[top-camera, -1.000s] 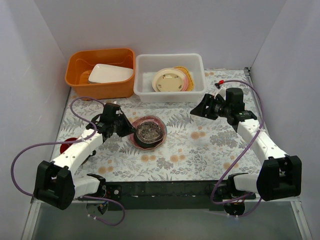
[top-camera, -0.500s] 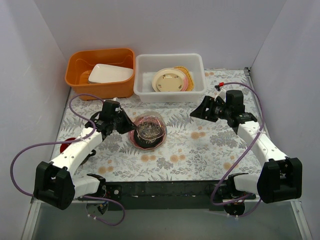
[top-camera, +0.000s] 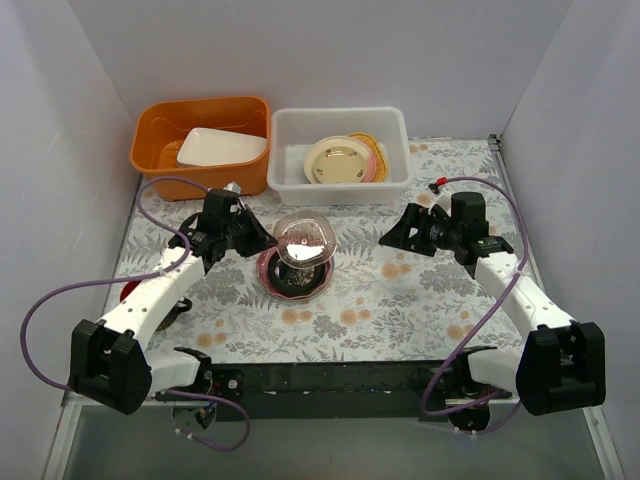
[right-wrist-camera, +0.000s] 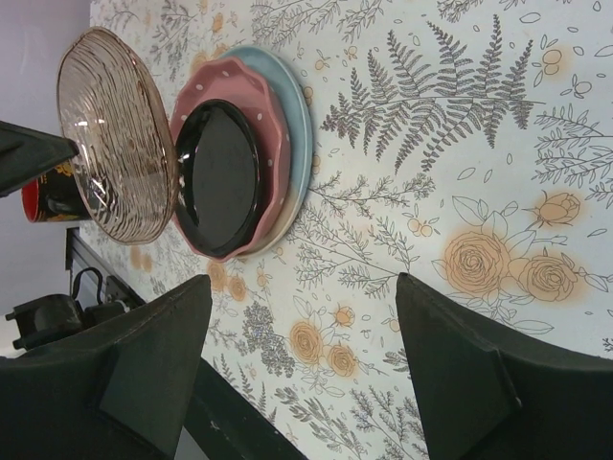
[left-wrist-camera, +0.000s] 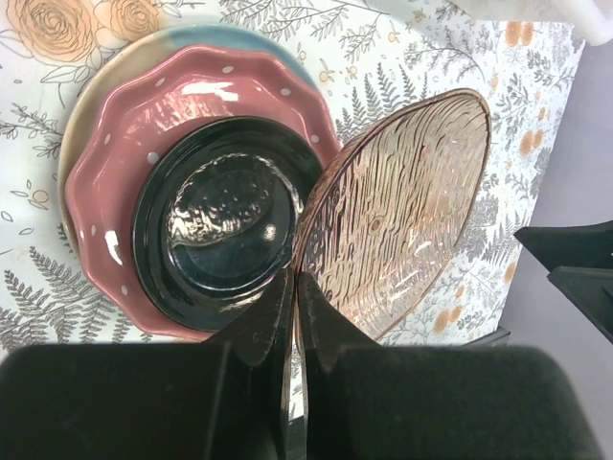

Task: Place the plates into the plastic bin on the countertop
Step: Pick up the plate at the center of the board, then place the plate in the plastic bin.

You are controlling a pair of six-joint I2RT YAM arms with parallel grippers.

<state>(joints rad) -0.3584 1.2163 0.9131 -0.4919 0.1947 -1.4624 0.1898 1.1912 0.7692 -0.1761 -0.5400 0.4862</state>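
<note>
My left gripper (top-camera: 262,240) (left-wrist-camera: 292,278) is shut on the rim of a clear brownish rippled plate (top-camera: 305,240) (left-wrist-camera: 397,211) and holds it tilted above a stack. The stack is a small black plate (left-wrist-camera: 215,220) on a pink dotted plate (left-wrist-camera: 124,144) on a cream-and-light-blue plate (left-wrist-camera: 230,38), lying on the countertop (top-camera: 400,290). The right wrist view shows the held plate (right-wrist-camera: 110,134) and the black plate (right-wrist-camera: 220,177). My right gripper (top-camera: 395,232) (right-wrist-camera: 305,287) is open and empty, right of the stack. The white plastic bin (top-camera: 340,190) holds a cream plate (top-camera: 338,160) on others.
An orange tub (top-camera: 200,110) with a white rectangular dish (top-camera: 220,147) stands left of the bin. A red cup (top-camera: 130,293) sits at the left edge beside my left arm. White walls close in the left, back and right.
My left gripper has lifted the rippled plate off the stack and moved it up and toward the bin. My right gripper has shifted slightly nearer.
</note>
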